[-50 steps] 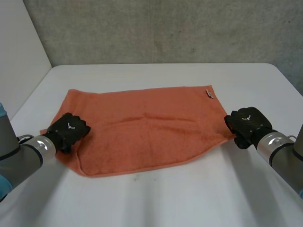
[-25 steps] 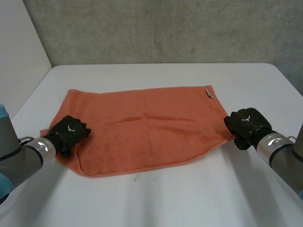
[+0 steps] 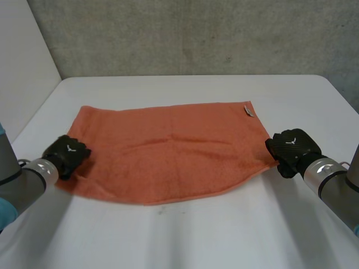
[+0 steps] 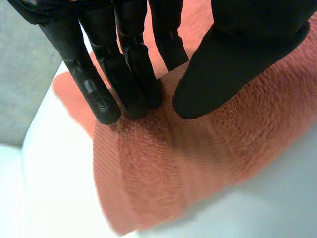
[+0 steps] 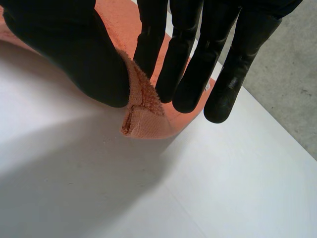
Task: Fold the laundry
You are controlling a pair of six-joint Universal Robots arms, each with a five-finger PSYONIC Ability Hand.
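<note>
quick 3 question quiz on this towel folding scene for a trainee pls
1. True or false: the towel is already folded in half.
2. The right hand is: A flat on the towel's middle; B pinching its right end; C raised clear of it.
3. Fill in: the small tag sits at the towel's far ____ corner.
Key: 1 false; 2 B; 3 right.

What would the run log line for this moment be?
towel: flat on table, unfolded | left hand: pinching near left corner | right hand: pinching near right corner
</note>
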